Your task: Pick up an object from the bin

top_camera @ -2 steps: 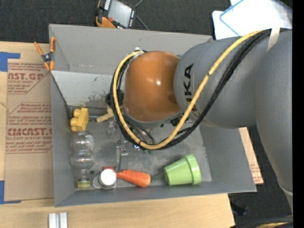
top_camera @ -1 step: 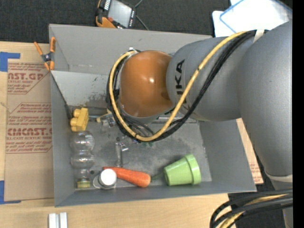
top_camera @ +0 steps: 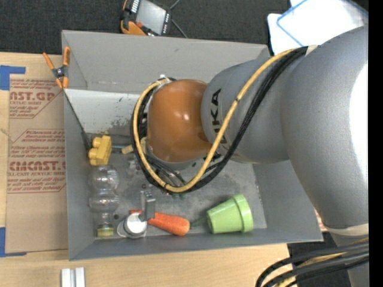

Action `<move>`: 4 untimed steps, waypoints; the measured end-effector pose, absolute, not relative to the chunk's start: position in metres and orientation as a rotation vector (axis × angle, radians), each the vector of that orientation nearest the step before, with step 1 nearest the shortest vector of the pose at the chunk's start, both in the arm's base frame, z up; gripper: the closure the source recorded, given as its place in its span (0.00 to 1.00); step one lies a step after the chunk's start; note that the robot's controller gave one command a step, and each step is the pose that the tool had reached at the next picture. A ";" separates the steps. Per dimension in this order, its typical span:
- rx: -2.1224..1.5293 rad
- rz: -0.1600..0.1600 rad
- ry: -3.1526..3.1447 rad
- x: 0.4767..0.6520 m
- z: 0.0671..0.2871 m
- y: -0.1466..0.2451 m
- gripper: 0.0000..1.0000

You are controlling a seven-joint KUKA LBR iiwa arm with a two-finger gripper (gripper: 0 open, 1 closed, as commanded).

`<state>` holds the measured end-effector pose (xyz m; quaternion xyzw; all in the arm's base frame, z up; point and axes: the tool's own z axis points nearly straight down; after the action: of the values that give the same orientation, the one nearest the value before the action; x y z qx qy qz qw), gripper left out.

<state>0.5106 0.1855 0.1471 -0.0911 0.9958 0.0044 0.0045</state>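
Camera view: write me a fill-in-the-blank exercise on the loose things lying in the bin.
1. The cup lying on its side near the bottom wall of the bin is ____ in colour.
2. Just left of the cup lies a carrot-shaped toy coloured ____.
3. The blocky toy by the bin's left wall is ____.

Missing words: green; orange; yellow.
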 end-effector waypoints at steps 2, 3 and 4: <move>-0.313 0.018 3.115 0.510 0.106 0.163 0.00; -0.417 0.017 3.099 0.483 0.079 0.190 0.00; -0.819 0.018 3.009 0.523 0.080 0.198 1.00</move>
<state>0.5228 0.1984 0.0801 -0.2627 0.9648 0.0059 0.0117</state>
